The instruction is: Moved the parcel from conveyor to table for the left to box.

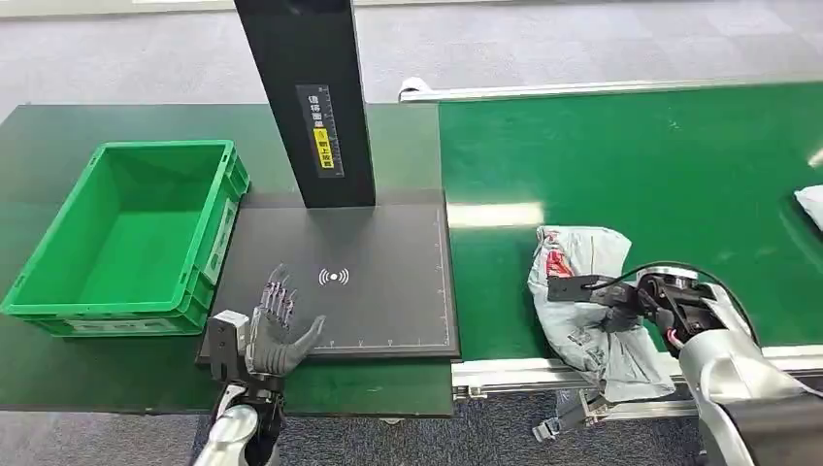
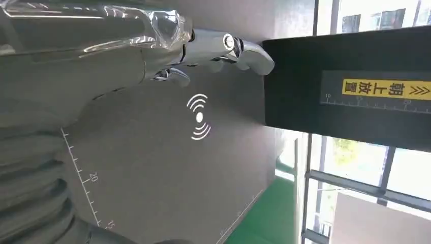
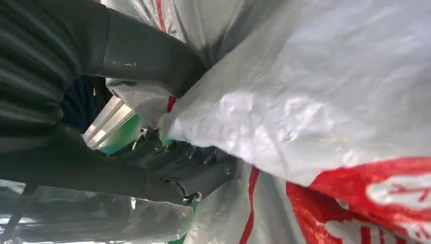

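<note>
The parcel [image 1: 582, 301] is a grey plastic mailer with red print, lying on the green conveyor [image 1: 660, 165] at its near edge, close to the end that meets the bench [image 1: 58, 136]. Part of it sags over the conveyor's metal rail. It looks soft and crumpled, with loose film around whatever is inside, so it will likely fold and droop rather than keep its shape. The film appears glossy and may slide under the fingers. Judging by how it slumps, it seems fairly light, and nothing suggests fragile contents, though what is inside cannot be told.

The right hand [image 1: 621, 296] is at the parcel's near side. In the right wrist view the thumb [image 3: 147, 56] presses into the film from one side and the dark fingers [image 3: 178, 173] curl under a fold from the other, so the hand is grasping the parcel [image 3: 315, 101] by a bunched portion of the bag. A hold on the bulk of the contents, rather than on loose film alone, would probably be safer, as a pinch on slack film could let the load swing or slip out.

The left hand [image 1: 277, 325] is released, fingers spread and holding nothing, hovering over the near left part of the dark pad [image 1: 388, 311] that lies on the bench. In the left wrist view its fingers [image 2: 244, 51] reach towards the black post [image 2: 350, 86].

The green box [image 1: 58, 291] stands at the bench's left side, just beside the pad's left edge, upright and with nothing in it.
</note>
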